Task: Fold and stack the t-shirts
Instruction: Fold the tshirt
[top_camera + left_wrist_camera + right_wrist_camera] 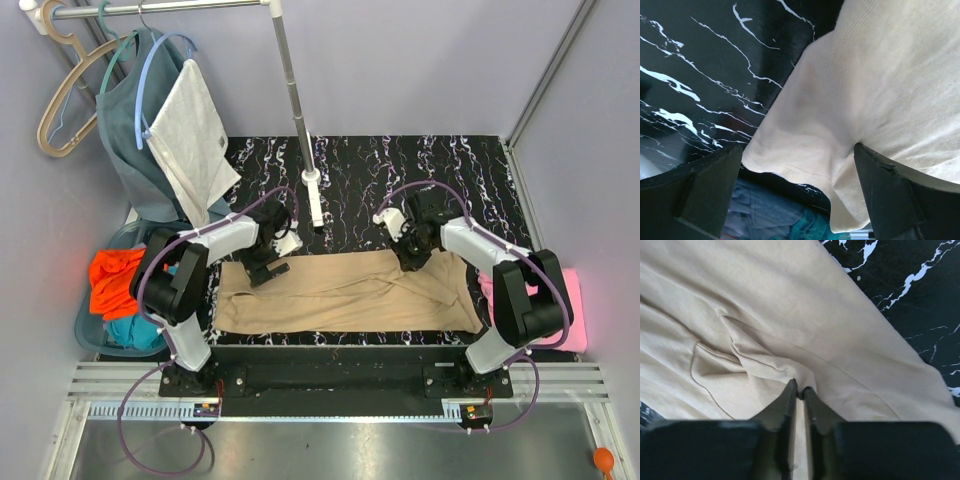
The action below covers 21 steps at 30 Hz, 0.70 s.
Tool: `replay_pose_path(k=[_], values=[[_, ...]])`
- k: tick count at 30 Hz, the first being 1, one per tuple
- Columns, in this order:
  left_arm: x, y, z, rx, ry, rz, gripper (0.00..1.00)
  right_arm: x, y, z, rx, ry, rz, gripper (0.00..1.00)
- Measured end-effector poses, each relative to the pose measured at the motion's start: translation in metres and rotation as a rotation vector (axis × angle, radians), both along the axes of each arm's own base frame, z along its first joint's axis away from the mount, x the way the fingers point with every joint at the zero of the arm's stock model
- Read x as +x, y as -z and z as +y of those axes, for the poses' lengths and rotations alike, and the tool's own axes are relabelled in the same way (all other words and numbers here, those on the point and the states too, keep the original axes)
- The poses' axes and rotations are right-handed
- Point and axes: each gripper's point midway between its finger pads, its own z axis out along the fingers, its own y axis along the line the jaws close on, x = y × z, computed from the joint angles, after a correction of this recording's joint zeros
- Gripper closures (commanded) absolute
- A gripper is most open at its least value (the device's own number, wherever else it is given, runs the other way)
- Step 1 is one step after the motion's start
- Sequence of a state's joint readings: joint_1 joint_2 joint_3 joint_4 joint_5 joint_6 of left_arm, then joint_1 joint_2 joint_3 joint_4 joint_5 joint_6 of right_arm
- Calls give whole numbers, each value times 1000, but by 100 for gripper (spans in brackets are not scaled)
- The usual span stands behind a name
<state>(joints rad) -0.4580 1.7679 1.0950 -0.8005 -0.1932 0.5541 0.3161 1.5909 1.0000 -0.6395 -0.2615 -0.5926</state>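
Note:
The tan t-shirt (345, 292) lies spread across the black marbled table (350, 170), partly folded lengthwise. My left gripper (268, 270) is open over the shirt's left end, its fingers (895, 195) straddling the shirt's corner (805, 150) without pinching it. My right gripper (412, 262) is shut on a fold of the tan shirt (780, 365) near its upper right part. The pink t-shirt (575, 300) lies off the table's right edge. The orange t-shirt (118, 280) and the teal t-shirt (135, 332) lie in a basket on the left.
A blue basket (88, 330) stands left of the table. A clothes rack pole (298, 110) stands at the table's back middle, with hangers, a grey-blue garment (135, 130) and a white cloth (190, 130) on its rail at the top left.

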Motion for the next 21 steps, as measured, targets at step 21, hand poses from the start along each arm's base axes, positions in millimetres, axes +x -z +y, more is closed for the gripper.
replay_pose_path(k=[21], values=[[16,-4,9,81,7,-47,1,-57,-46,19,11,-119,-15,96]])
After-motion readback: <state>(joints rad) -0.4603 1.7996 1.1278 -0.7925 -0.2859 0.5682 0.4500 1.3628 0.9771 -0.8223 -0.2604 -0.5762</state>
